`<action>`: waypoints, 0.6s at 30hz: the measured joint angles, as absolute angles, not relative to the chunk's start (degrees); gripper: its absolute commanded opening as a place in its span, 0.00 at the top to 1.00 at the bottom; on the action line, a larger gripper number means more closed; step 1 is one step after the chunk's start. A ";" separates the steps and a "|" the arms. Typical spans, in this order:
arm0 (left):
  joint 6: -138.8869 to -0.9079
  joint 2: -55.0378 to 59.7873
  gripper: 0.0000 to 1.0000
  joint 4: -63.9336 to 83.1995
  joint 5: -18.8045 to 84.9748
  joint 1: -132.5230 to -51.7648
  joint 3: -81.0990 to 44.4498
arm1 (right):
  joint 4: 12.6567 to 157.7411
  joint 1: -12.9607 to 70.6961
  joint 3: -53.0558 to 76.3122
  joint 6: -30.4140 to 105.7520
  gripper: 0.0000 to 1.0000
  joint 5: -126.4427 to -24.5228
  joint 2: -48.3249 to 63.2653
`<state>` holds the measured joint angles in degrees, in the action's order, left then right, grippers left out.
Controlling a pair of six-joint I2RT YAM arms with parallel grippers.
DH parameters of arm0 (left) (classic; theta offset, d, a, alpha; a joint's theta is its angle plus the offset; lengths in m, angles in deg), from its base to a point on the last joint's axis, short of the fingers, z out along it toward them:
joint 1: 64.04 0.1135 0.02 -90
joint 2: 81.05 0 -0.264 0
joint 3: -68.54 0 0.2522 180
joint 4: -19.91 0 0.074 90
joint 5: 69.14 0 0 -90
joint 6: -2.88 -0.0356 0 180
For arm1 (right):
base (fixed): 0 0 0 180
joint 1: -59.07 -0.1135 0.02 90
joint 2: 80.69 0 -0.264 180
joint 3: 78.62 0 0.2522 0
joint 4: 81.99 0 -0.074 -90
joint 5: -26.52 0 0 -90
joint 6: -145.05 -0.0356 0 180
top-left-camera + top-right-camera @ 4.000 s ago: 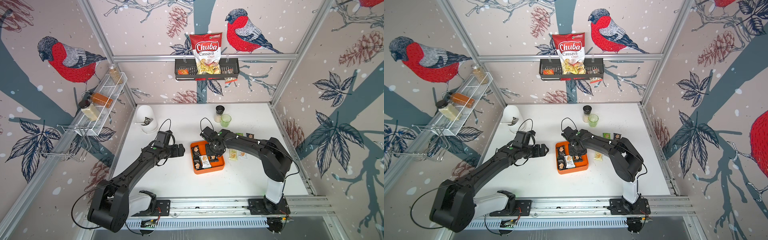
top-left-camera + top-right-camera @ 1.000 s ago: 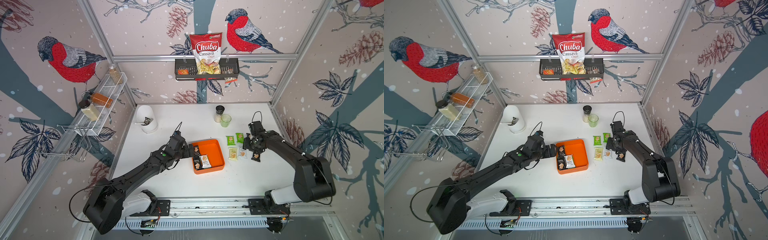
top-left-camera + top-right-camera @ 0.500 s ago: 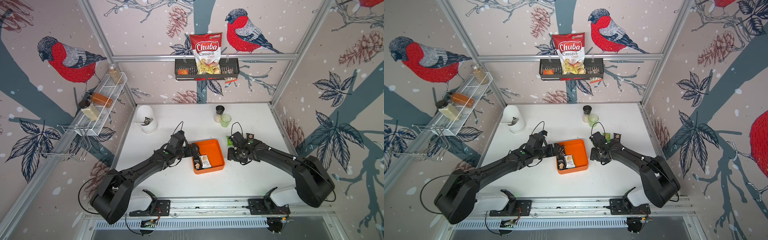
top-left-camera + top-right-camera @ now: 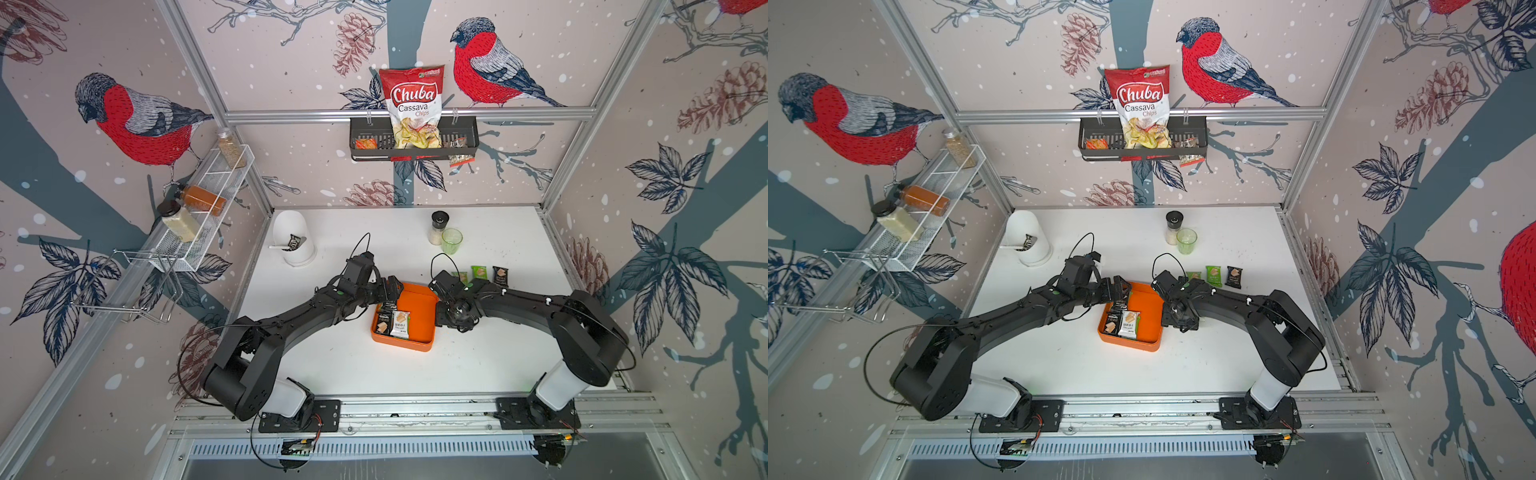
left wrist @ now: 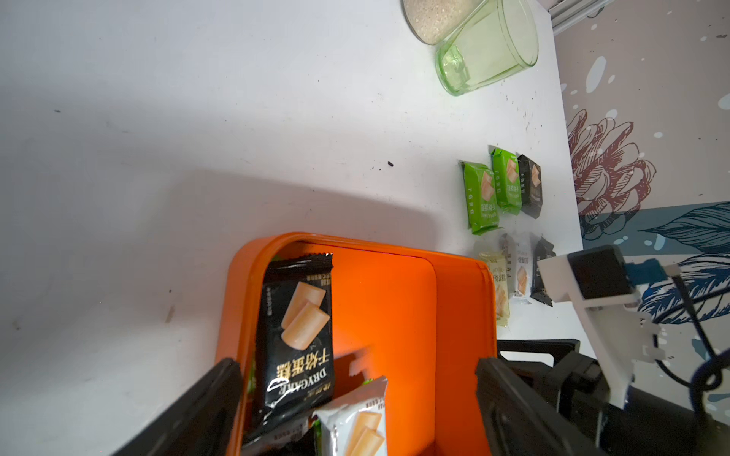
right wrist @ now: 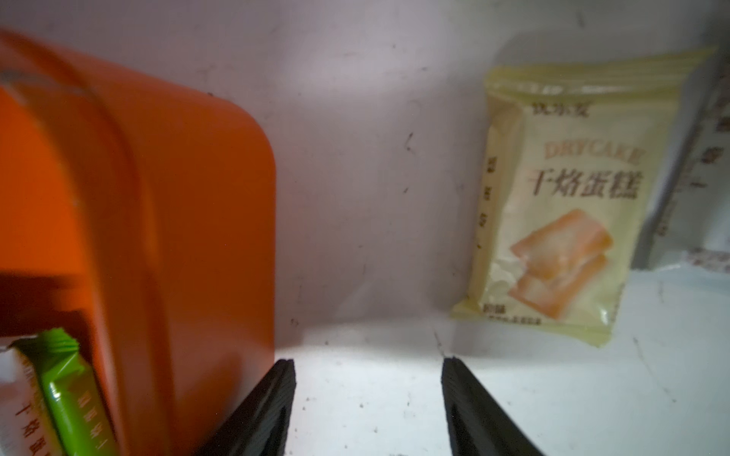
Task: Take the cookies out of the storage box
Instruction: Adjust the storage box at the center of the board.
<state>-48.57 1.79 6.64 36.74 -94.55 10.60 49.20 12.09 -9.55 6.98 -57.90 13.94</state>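
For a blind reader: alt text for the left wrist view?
The open left hand hovers at an orange box holding a black cookie packet and a white one. More packets lie on the table near a green cup.

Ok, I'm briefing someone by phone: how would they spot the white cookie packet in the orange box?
On the white table, find the orange storage box near its middle. Of the cookies inside, it is the only white packet; the rest are black or green.

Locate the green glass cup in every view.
Both top views: green glass cup at the back of the table, beside a black-lidded jar.
Left wrist: cup beyond the orange storage box, beside that jar.
Right wrist: not in it.
Shared landmark: the orange storage box.
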 measured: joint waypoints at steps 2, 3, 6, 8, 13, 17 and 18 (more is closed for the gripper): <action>-48.94 1.79 0.04 6.21 37.46 -94.04 9.87 | 48.83 12.18 -9.25 6.94 0.35 -57.88 13.41; -49.64 1.73 0.04 5.66 37.61 -93.72 9.31 | 48.59 12.35 -9.09 6.80 0.35 -57.81 12.80; -51.33 0.61 0.04 2.58 37.15 -92.99 7.45 | 47.87 13.77 -8.88 6.72 0.35 -57.44 10.02; -52.62 -0.41 0.04 -0.02 36.84 -92.97 5.70 | 47.58 15.13 -8.88 6.76 0.34 -57.44 7.88; -54.52 -3.30 0.07 -7.28 32.95 -94.48 2.62 | 47.82 21.49 -8.59 8.95 0.34 -58.12 2.92; -52.38 -6.56 0.10 -12.55 29.54 -99.46 2.47 | 47.78 28.59 -7.04 13.27 0.34 -60.70 0.34; -50.98 -7.23 0.11 -13.53 28.43 -100.75 2.55 | 47.80 29.99 -6.38 14.50 0.34 -61.27 -0.10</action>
